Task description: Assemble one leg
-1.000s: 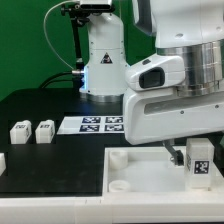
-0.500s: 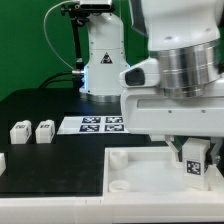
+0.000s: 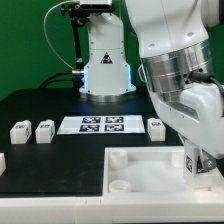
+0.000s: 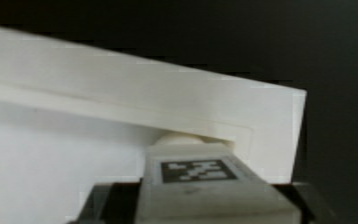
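Observation:
My gripper (image 4: 197, 207) is shut on a leg (image 4: 197, 172), a white block with a black-and-white tag. In the wrist view the leg's far end touches or nearly touches a socket (image 4: 201, 136) at a corner of the white tray (image 4: 87, 110). In the exterior view the gripper (image 3: 203, 163) holds the leg (image 3: 193, 168) low over the tray (image 3: 140, 172) near its right edge. The wrist hides part of the leg there. Three more legs stand on the black table: two (image 3: 18, 131) (image 3: 44, 131) at the exterior view's left and one (image 3: 155, 127) by the tray's far edge.
The marker board (image 3: 100, 124) lies flat behind the tray. The robot base (image 3: 105, 60) stands at the back. A white piece (image 3: 2, 160) shows at the left edge. The tray's left corner socket (image 3: 119, 185) is open.
The arm has turned. A leg behind the tray is uncovered.

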`<act>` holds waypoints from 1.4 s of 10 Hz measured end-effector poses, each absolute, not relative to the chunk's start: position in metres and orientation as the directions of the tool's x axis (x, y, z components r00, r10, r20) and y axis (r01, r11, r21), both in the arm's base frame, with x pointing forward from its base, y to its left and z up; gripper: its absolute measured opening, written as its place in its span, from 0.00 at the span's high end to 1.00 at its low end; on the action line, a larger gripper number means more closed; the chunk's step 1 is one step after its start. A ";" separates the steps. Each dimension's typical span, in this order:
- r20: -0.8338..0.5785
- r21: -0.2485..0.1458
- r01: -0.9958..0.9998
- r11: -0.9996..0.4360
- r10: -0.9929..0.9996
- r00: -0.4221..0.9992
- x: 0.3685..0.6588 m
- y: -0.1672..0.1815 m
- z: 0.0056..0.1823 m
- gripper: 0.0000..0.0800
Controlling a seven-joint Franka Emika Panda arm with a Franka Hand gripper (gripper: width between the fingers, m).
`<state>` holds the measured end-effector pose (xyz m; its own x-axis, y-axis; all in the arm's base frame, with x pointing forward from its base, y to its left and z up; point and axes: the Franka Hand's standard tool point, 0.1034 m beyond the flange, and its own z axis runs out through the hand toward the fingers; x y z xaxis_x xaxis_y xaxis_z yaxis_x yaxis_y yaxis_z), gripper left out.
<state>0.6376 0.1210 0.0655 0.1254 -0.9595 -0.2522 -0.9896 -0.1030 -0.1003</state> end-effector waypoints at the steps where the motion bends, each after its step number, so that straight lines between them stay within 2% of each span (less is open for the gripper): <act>1: -0.259 -0.094 -0.993 -0.076 -0.961 0.098 0.637 0.122 0.065 0.61; 2: -0.254 -0.108 -0.985 -0.131 -0.955 0.155 0.637 0.122 0.065 0.61; 3: -0.254 -0.107 -0.985 -0.133 -0.955 0.156 0.637 0.123 0.065 0.39; 4: -0.243 -0.089 -0.955 -0.283 -0.924 0.296 0.630 0.126 0.065 0.39; 5: -0.212 -0.093 -0.863 -0.497 -0.837 0.505 0.629 0.127 0.070 0.23; 6: -0.180 -0.111 -0.769 -0.629 -0.748 0.638 0.631 0.128 0.072 0.23; 8: -0.158 -0.138 -0.668 -0.731 -0.650 0.744 0.632 0.126 0.070 0.19; 10: -0.100 -0.155 -0.428 -0.890 -0.417 0.903 0.632 0.125 0.071 0.19; 11: 0.000 -0.098 -0.139 -0.985 -0.140 0.990 0.638 0.126 0.076 0.19; 13: 0.058 -0.074 0.152 -0.986 0.148 0.987 0.641 0.124 0.074 0.19; 14: 0.061 -0.075 0.185 -0.980 0.180 0.982 0.641 0.124 0.074 0.19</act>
<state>0.6410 0.1241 0.0742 0.9818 0.1802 0.0607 0.1845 -0.9800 -0.0751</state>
